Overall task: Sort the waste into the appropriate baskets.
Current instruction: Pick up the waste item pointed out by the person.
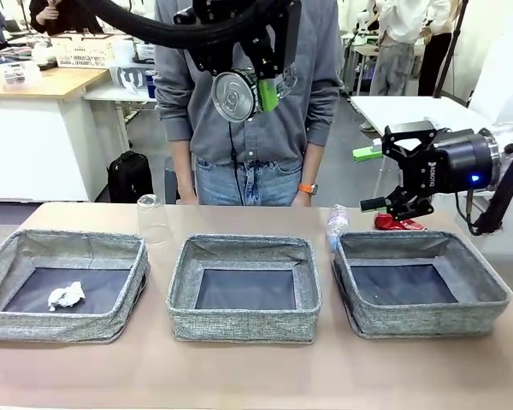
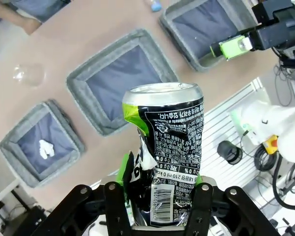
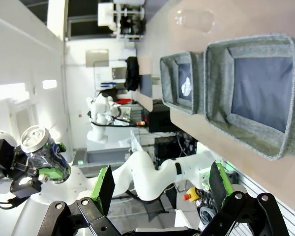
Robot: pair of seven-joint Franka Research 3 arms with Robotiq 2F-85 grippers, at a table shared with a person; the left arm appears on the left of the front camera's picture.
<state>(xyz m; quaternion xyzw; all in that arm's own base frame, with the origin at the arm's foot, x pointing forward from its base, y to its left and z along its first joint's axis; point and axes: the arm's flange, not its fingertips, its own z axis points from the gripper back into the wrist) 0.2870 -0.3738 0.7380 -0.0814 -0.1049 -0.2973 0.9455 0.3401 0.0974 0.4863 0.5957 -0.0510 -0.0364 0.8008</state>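
The dark drink can point(image 1: 233, 96) sits in my left gripper point(image 1: 244, 90), held high over the table, roughly above the middle basket point(image 1: 239, 325), with its silver end turned toward the near side. I judge it light and probably empty. Its thin metal wall is dented and creased where I grip it, so it is soft at the waist and stiff only at the two rims. The printed skin looks smooth and may slide. The best hold is across the body close to one rim, firm enough to keep it but not so hard that it folds further.

My left fingers point(image 2: 115, 209) are clenched on the lower part of the can, one pad on each side of the crumpled section, and the rest of it stands out past the tips.

My right gripper point(image 1: 372, 179) hangs with its jaws spread wide and nothing between them, over the far edge of the right basket point(image 1: 427, 318). The crushed red can point(image 1: 399, 224) lies on the table just beyond that basket, below the gripper. The water bottle point(image 1: 336, 224) lies near the basket's far left corner. The clear plastic cup point(image 1: 153, 219) stands upside down beyond the left basket point(image 1: 51, 325), which holds the crumpled tissue point(image 1: 66, 295).
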